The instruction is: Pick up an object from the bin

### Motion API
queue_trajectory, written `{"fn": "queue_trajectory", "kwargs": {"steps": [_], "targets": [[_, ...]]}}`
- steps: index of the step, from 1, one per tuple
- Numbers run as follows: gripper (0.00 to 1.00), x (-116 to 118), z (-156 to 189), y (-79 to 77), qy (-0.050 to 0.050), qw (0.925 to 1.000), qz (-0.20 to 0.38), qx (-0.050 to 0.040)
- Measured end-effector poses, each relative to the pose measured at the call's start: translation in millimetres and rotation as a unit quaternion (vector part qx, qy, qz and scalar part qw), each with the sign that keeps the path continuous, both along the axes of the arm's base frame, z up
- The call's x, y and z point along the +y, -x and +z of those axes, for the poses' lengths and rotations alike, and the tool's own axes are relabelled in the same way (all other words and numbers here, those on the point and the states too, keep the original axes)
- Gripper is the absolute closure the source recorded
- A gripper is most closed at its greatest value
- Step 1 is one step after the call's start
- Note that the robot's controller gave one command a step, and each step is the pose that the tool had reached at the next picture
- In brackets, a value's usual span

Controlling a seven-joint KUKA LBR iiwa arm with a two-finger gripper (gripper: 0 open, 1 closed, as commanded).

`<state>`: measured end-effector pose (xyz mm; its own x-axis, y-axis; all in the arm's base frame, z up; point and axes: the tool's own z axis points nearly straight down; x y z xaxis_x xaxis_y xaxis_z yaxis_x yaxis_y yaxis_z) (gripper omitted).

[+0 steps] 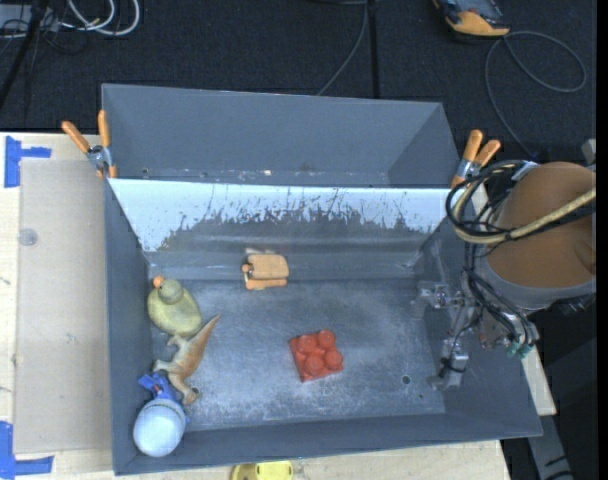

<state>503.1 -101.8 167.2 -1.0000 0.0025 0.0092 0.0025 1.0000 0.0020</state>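
The jaws are hanging low beside the right wall of the bin (284,158), over bare floor; whether they are open or closed cannot be told. Nearest, well to their left, a red studded block (316,355) is lying mid-floor. Farther off, a tan bun-like piece (265,269) is sitting by the back wall. A yellow-green bottle (174,308), a tan dinosaur (189,353) and a pale ball (159,428) are crowding the left corner.

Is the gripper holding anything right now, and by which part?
Nothing held. The gripper is near the right wall of the bin, apart from the red studded block, the nearest thing.
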Motion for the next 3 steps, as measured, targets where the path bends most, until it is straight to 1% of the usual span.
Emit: {"fn": "queue_trajectory", "kwargs": {"steps": [1, 2, 3], "targets": [[0.0, 0.2, 4.2, -1.8, 0.001, 1.0, 0.002, -0.0037], [0.0, 54.6, -40.1, 10.7, 0.0, 0.9986, 0.052, -0.0028], [0.0, 42.8, -35.6, 23.0, -0.001, 0.9992, 0.04, -0.0024]]}}
